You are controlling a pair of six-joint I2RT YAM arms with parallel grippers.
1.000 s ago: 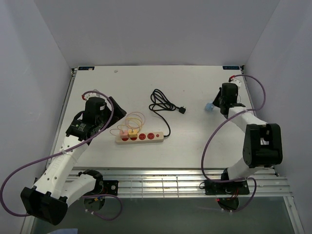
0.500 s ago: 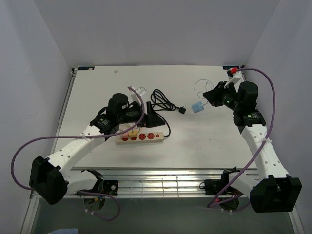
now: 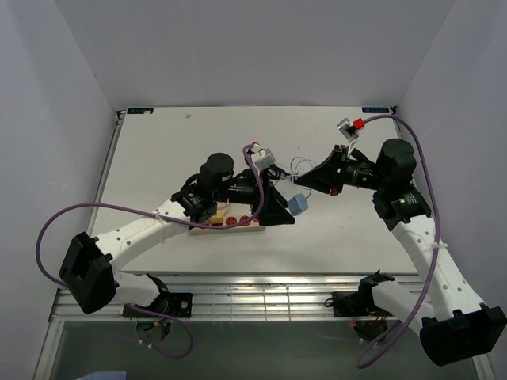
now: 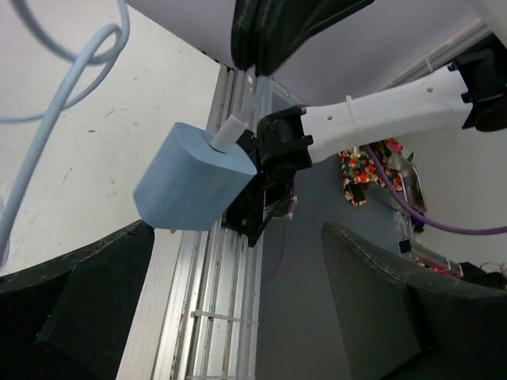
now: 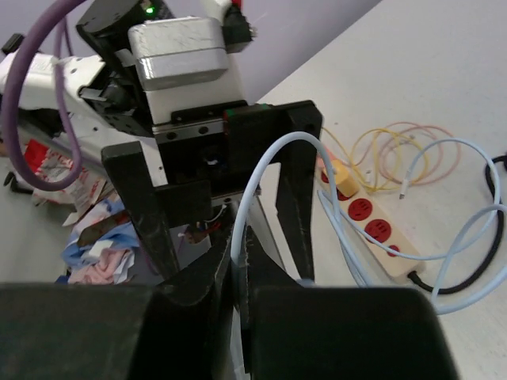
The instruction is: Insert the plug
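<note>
Newly centred, blocky pale-blue plug (image 4: 194, 178) on pale cable (image 5: 277, 144) in clenched right end effector (image 5: 238, 265); left end effector (image 3: 279, 212) released.

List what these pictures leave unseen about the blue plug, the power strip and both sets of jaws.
- Blue plug prongs: the left wrist view shows only its cable end and sides; too small from the top.
- Power strip sockets: in the top view, the left gripper covers part of it.
- Right gripper hold on the light blue cable: in the right wrist view, the contact is buried between its shut jaws.
</note>
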